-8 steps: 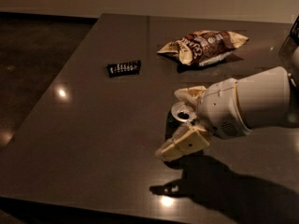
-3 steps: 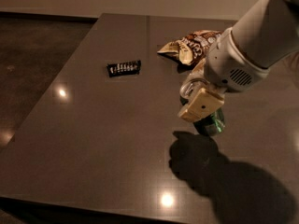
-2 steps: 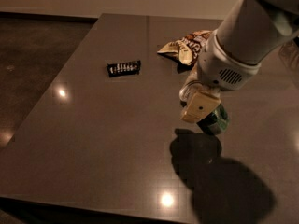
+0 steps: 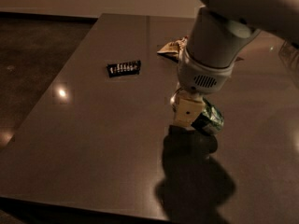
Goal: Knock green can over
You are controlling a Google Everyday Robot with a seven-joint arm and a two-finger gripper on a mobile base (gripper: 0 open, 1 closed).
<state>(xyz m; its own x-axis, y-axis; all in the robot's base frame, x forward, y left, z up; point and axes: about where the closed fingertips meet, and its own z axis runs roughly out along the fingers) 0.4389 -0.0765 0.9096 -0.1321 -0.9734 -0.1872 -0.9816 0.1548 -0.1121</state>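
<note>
At the left of the counter [image 4: 88, 153] a small dark flat packet [image 4: 124, 68] lies on its own, well apart from the work. Further right a crinkled snack bag [image 4: 169, 48] shows partly from behind the arm. Just right of centre the gripper [image 4: 188, 115] hangs low over the counter, pointing down. Its jaws are partly open.

The green can [image 4: 209, 119] is held between the gripper's fingers, clearly tilted off upright. I cannot tell if it lies flat. The knocking step looks under way or nearly finished, with the can being turned onto its side. The next move likely calls for making sure the can is on its side on the counter, then letting go.
</note>
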